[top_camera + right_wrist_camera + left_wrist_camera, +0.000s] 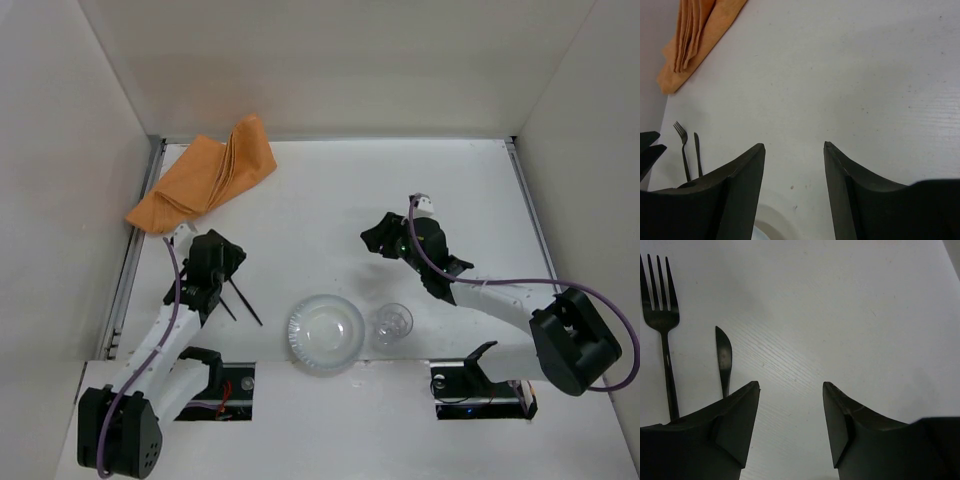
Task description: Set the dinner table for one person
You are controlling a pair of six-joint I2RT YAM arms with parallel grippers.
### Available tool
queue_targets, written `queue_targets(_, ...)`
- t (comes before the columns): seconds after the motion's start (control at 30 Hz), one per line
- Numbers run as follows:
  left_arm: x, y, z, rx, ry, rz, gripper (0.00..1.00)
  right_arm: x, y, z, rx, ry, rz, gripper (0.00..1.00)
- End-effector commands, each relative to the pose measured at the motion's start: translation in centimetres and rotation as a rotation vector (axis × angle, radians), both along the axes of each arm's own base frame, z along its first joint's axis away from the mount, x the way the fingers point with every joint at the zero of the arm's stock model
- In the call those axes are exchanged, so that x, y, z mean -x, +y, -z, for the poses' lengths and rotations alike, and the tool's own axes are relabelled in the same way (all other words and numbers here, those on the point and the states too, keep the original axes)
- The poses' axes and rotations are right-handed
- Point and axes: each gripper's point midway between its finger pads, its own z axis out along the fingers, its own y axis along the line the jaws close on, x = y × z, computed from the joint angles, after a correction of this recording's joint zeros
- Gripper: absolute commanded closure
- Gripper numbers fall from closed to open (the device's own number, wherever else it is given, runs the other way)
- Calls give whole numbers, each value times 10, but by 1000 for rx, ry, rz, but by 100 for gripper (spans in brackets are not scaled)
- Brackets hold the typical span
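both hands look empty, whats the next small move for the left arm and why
Probably reach the open left hand forward toward the folded orange cloth placemat. It lies bunched in the far left corner of the white tabletop, nearest that arm, while the clear round plate and clear glass sit on bare table.

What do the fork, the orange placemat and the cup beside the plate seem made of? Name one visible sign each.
Fork: probably metal, dark matte finish; thin rigid tines. Orange placemat: cloth; soft layered folds. Cup: clear glass or plastic, cannot tell which; the white table shows through it.
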Motion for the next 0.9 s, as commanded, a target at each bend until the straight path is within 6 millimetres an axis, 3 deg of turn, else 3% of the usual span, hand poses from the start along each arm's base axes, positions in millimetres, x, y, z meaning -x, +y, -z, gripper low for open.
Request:
queue_targets(0.0, -12, -1, -9, 41, -53, -9, 48, -8, 4, -18, -33, -57, -7, 43)
queue_targets(0.3, -53, 23, -19, 111, -114, -135, 46, -10, 1, -15, -39, -46, 2, 43)
queue_targets(0.43, -71, 43, -19, 133, -116, -212, 43, -11, 1, -11, -34, -37, 2, 44)
queue_targets(0.63, -114, 70, -21, 182, -151, -300, 41, -11, 0, -14, -38, -42, 4, 43)
queue_targets(0.87, -167, 94, -6, 249, -137, -335, 40, -12, 2, -10, -28, -35, -2, 43)
